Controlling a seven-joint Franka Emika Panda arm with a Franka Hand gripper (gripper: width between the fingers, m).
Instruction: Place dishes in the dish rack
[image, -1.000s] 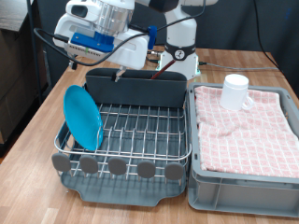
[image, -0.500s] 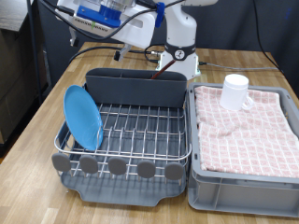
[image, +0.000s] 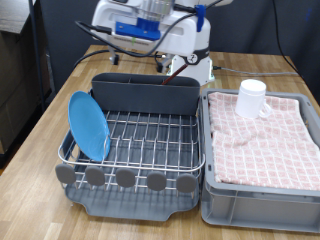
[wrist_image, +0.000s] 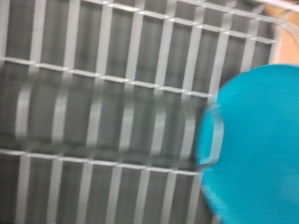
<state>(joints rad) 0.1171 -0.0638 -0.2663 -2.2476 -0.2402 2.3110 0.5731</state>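
Note:
The light-blue plate (image: 88, 125) stands on edge in the silver wire dish rack (image: 150, 140), at the exterior view's left. The white mug (image: 252, 98) sits on the pink checked cloth in the grey crate (image: 262, 195), to the right of the rack. My gripper (image: 140, 25) is high above the rack's grey cutlery trough (image: 145, 95), at the exterior view's top, and its fingers do not show clearly. The blurred wrist view shows the rack wires (wrist_image: 103, 112) and the plate (wrist_image: 257, 140), with no fingers in it. The wooden spoon is not in view.
A row of round grey discs (image: 125, 178) lines the rack's near edge. The robot base and cables (image: 190, 60) stand behind the trough. The wooden table (image: 40, 140) shows at the exterior view's left of the rack.
The arm has lifted away from the cutlery trough and moved up and to the exterior view's right. The plate and the mug have not moved.

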